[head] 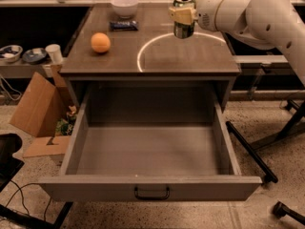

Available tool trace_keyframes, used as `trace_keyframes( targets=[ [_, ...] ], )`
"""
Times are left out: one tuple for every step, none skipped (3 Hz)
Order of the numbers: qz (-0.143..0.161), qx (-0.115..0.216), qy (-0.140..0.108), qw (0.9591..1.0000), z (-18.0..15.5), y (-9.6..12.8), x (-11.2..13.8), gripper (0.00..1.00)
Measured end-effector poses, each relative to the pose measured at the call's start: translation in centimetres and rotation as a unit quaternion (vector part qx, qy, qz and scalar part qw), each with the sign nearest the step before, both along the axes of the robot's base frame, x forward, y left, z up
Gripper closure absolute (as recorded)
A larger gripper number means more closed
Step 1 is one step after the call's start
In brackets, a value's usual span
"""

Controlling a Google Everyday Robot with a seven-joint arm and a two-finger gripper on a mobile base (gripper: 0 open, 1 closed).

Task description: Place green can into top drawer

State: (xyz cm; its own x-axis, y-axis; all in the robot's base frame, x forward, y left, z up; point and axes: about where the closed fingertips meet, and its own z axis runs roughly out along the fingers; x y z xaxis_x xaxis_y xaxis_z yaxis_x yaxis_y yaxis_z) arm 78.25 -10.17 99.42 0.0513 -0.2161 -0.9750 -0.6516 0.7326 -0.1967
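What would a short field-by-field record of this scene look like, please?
gripper: over the back right of the tabletop, jaws closed around the green can
green can: upright, gripped at its middle, seemingly lifted off the tabletop
top drawer: pulled open toward the camera, grey interior showing, black handle on its front
orange: on the tabletop, left side
white bowl: at the tabletop's far edge, dark packet just in front of it
task state: can not yet in the drawer
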Motion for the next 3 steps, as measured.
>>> trace_keyframes(
  targets=[
    [0.026,-0.006,0.006,0.9996,-0.5,-0.5,-5.4,1.0],
    [0.063,-0.018,0.008,0.9978,-1.1,-1.4,-9.3,1.0],
    [0.094,-0.002,0.025,0.9952,-3.4,-1.8,-11.8,1.0]
  ],
)
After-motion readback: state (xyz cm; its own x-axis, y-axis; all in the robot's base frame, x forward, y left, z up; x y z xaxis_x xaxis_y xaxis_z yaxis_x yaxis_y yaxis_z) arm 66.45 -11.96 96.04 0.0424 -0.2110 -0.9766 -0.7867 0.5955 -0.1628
